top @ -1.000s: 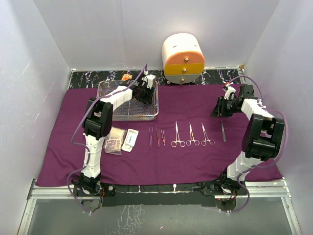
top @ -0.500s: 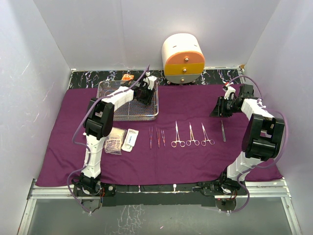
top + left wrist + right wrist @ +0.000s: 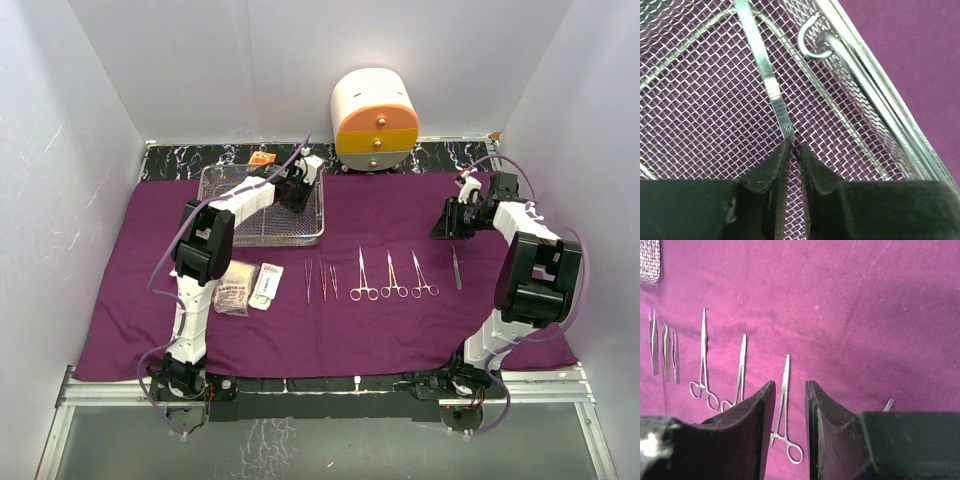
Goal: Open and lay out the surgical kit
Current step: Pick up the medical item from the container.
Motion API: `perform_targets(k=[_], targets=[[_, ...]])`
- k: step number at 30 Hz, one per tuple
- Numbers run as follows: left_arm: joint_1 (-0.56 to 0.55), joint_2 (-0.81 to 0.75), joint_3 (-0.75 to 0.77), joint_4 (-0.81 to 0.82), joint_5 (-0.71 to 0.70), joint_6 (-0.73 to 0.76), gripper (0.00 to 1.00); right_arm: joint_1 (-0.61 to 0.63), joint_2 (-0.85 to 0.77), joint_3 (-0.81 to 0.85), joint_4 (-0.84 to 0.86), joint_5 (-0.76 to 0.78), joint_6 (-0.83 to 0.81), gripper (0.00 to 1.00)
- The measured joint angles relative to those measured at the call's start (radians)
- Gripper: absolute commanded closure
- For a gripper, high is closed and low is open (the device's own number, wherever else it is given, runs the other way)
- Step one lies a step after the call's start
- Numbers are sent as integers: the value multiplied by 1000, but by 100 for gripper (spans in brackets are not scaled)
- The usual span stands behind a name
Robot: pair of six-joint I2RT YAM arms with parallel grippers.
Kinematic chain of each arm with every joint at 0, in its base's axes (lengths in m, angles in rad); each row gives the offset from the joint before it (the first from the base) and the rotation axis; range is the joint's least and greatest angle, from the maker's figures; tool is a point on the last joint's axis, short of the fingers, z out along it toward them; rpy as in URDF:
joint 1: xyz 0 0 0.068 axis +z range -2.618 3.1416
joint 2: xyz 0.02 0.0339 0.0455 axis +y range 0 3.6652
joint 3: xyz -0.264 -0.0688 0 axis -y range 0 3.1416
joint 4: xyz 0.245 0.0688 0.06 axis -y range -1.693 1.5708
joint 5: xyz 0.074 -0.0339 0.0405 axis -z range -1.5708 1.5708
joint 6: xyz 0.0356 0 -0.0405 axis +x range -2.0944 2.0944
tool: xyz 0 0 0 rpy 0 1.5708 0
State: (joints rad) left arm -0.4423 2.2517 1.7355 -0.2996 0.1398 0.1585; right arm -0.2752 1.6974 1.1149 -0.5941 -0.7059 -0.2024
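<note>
Reaching into the silver wire-mesh tray (image 3: 867, 117), far left on the purple cloth (image 3: 865, 300), the left gripper (image 3: 792, 150) held its black fingertips (image 3: 775, 167) nearly together around a flat steel scalpel handle; whether they gripped was unclear. Slim ring-handled forceps (image 3: 704, 355) lay mid-cloth. Rightward, the right gripper (image 3: 790, 385) hung slightly parted, empty.

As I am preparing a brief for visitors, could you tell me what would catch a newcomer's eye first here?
The large purple cloth stands out first, with a row of ring-handled forceps and tweezers across its middle. At back left, the left gripper reaches into the wire-mesh tray, fingertips flanking a flat metal strip at its end. A white-and-orange cabinet sits behind the cloth.
</note>
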Motion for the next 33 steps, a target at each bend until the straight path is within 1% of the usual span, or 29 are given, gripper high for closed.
perform_targets(k=[11, 24, 33], targets=[[-12, 0, 2, -5, -48, 45, 100, 0, 0, 0, 0, 0, 0, 72], [-1, -8, 8, -42, -104, 176, 100, 0, 0, 0, -3, -5, -4, 72], [36, -32, 8, -103, -95, 231, 100, 0, 0, 29, -26, -42, -30, 72]])
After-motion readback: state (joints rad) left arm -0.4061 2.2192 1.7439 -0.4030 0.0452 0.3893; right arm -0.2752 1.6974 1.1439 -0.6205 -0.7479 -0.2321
